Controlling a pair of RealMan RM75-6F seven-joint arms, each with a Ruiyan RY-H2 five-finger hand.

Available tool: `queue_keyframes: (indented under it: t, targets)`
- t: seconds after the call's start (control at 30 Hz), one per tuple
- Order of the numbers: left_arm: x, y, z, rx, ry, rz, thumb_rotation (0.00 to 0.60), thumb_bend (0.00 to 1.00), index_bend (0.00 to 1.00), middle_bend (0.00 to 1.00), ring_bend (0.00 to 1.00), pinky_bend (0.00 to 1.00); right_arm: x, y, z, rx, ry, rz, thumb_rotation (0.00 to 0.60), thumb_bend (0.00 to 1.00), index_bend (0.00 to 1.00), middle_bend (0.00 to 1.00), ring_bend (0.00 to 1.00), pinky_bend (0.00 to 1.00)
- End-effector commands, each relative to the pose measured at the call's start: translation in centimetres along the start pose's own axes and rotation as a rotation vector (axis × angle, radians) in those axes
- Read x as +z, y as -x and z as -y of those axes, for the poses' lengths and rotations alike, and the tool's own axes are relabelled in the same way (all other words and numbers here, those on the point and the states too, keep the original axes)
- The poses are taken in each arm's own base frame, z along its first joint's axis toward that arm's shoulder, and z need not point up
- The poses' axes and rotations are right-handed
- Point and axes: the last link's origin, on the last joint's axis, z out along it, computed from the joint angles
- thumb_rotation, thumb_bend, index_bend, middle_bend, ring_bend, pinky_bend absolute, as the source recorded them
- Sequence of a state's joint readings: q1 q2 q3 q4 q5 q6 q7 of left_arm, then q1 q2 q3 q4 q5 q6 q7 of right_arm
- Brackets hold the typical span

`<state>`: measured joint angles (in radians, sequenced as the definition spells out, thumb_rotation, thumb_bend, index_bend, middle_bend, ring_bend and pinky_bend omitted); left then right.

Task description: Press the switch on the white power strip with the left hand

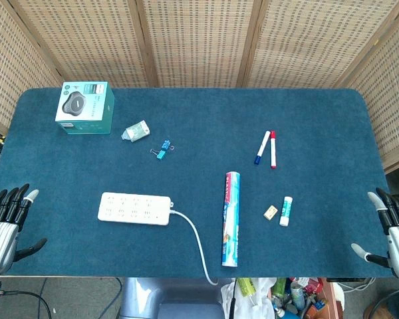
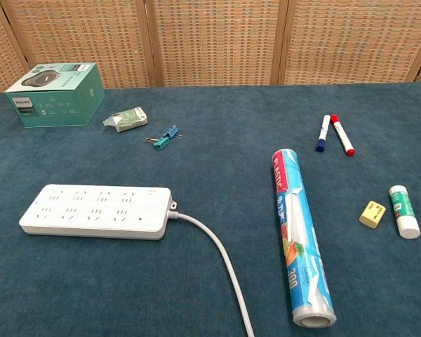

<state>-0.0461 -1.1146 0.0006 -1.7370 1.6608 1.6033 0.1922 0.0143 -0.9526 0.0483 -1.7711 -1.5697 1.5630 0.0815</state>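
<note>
The white power strip [image 1: 133, 208] [image 2: 97, 210] lies flat on the blue table, left of centre, its cable leaving the right end toward the front edge. Its switch is too small to make out. My left hand [image 1: 6, 222] rests at the table's front left edge, well left of the strip, fingers spread and holding nothing. At the front right edge my right hand [image 1: 391, 234] also has its fingers apart and is empty. The chest view shows neither hand.
A teal box [image 1: 86, 107] stands at the back left, with a small packet [image 1: 136, 131] and blue binder clips [image 1: 162, 149] nearby. A plastic wrap roll [image 1: 231, 218] lies right of the strip. Two markers [image 1: 266, 148], an eraser [image 1: 270, 212] and a glue stick [image 1: 286, 211] sit further right.
</note>
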Motion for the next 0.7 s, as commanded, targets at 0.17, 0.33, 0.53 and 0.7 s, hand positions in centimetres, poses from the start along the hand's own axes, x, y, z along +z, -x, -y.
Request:
queue_keyframes:
  t: [0.17, 0.33, 0.53, 0.7]
  targets:
    - [0.0, -0.1, 0.1, -0.003, -0.005, 0.005, 0.6, 0.0, 0.0, 0.0, 0.0, 0.0, 0.1, 0.1, 0.0, -0.012, 0.0, -0.02, 0.6, 0.0, 0.0, 0.0, 0.0, 0.0]
    - [0.2, 0.1, 0.0, -0.034, 0.006, 0.009, 0.6, 0.0, 0.0, 0.01, 0.0, 0.0, 0.1, 0.1, 0.1, -0.009, -0.001, -0.017, 0.6, 0.0, 0.0, 0.0, 0.0, 0.0]
    - [1.6, 1.6, -1.0, -0.181, 0.032, 0.039, 0.6, 0.16, 0.0, 0.96, 0.92, 0.9, 0.1, 0.2, 0.1, -0.008, 0.003, -0.008, 0.6, 0.0, 0.0, 0.0, 0.0, 0.0]
    - [2.8, 4.1, -3.3, -0.189, 0.1, 0.134, 0.6, 0.94, 0.0, 1.0, 1.0, 1.0, 0.2, 0.2, 0.0, -0.006, 0.005, -0.003, 0.6, 0.0, 0.0, 0.0, 0.0, 0.0]
